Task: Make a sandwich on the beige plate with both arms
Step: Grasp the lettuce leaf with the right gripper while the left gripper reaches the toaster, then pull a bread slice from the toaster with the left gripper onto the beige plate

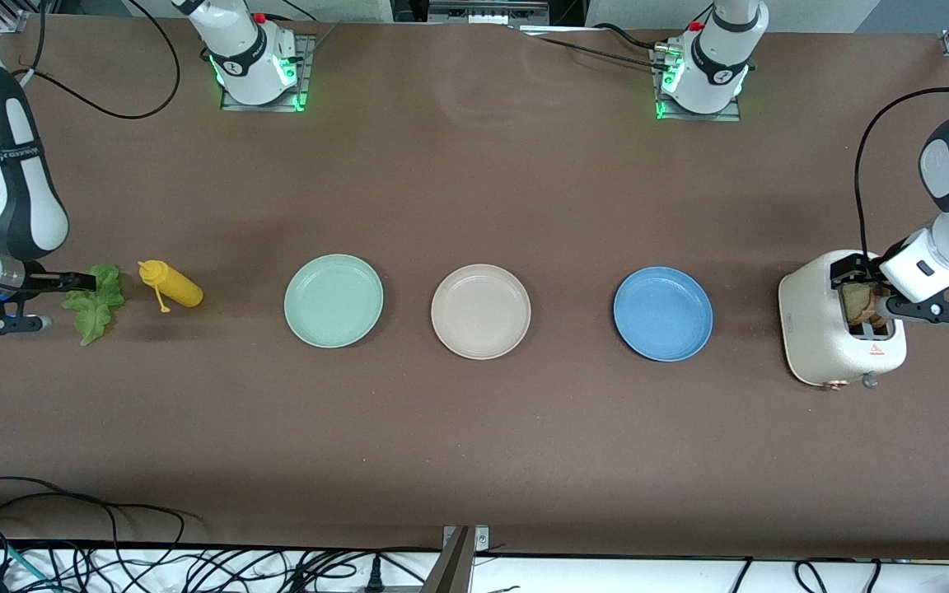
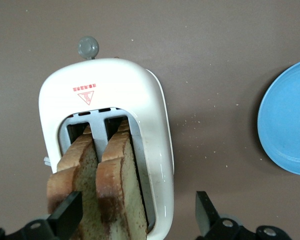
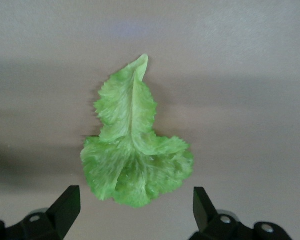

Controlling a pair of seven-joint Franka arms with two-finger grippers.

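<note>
The beige plate [image 1: 481, 311] lies bare at the table's middle. Two tan bread slices [image 1: 860, 302] stand in a white toaster [image 1: 820, 329] at the left arm's end; in the left wrist view the slices [image 2: 115, 175] stick up out of the toaster's [image 2: 120, 85] slots. My left gripper [image 1: 886, 292] [image 2: 135, 216] hovers open over the toaster, one finger over a slice and the other out past the toaster's side. A ruffled green lettuce leaf [image 1: 95, 311] [image 3: 132, 150] lies flat on the table at the right arm's end. My right gripper [image 1: 36, 303] [image 3: 135, 207] hovers open and empty over the leaf's broad end.
A mint green plate [image 1: 334, 301] and a blue plate [image 1: 663, 313] [image 2: 290, 125] lie on either side of the beige plate. A yellow squeeze bottle [image 1: 171, 286] lies on its side between the lettuce and the mint plate. Cables run along the table's near edge.
</note>
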